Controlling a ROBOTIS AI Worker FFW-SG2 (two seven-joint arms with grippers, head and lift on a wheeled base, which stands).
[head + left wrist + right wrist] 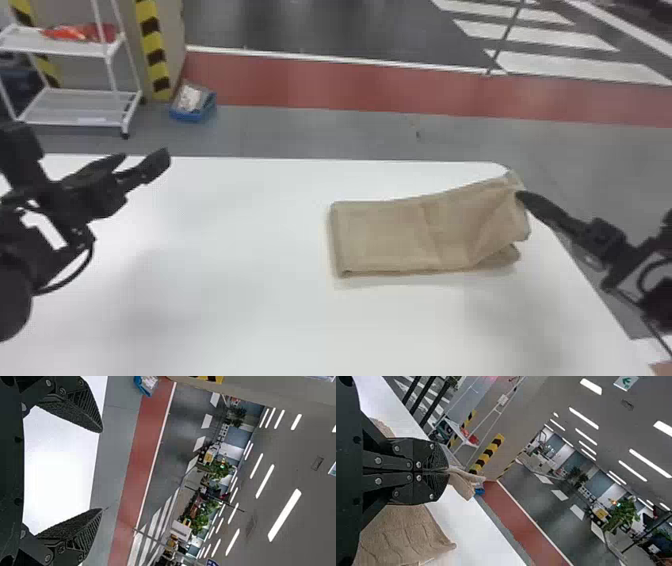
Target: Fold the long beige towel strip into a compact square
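The beige towel strip point(385, 237) lies folded on the right part of the white table, its right end raised. At that raised end my right gripper point(521, 196) holds the cloth. In the right wrist view my right gripper point(448, 471) is shut on a pinch of the towel point(462, 483), its fingers pressed together. Over the table's left side is my left gripper point(145, 159), away from the towel. The left wrist view has my left gripper point(102, 471) open, fingers wide apart with nothing between them.
The white table point(225, 320) has its far edge beyond the towel and its right edge under my right arm. Past it on the floor stand a white cart point(75, 92) and a blue box point(194, 104).
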